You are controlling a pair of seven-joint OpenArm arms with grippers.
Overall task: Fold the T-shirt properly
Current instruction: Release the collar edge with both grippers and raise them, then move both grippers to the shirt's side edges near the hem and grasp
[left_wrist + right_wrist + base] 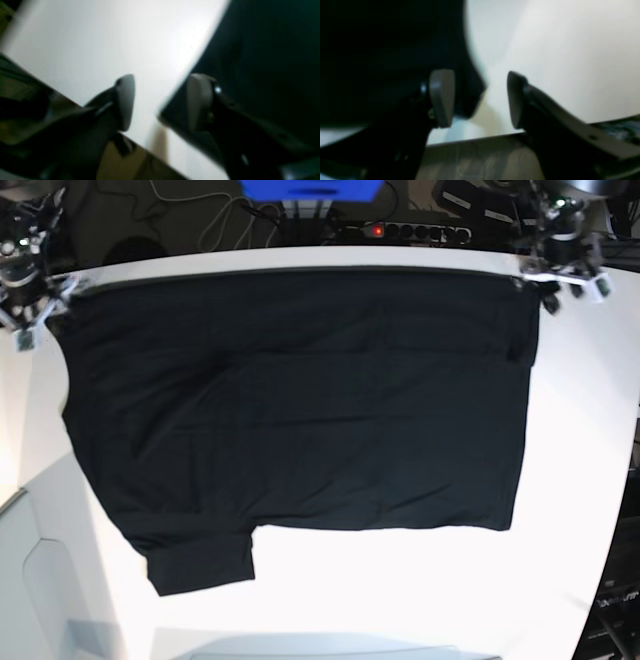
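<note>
The black T-shirt (300, 410) lies spread flat over the white table (570, 480), with one sleeve (200, 565) sticking out at the front left. My left gripper (548, 292) is at the shirt's far right corner. In the left wrist view the left gripper (162, 100) is open, and a corner of the T-shirt (262, 62) lies under the gap between the two pads. My right gripper (32, 315) is at the far left corner. In the right wrist view the right gripper (478, 98) is open too, with a corner of the T-shirt (382, 50) lying on the table under the gap.
A power strip (400, 230), cables and a blue object (310, 188) sit behind the table's far edge. The table edge (475, 141) runs just beneath the right gripper. A grey panel (30, 580) borders the front left.
</note>
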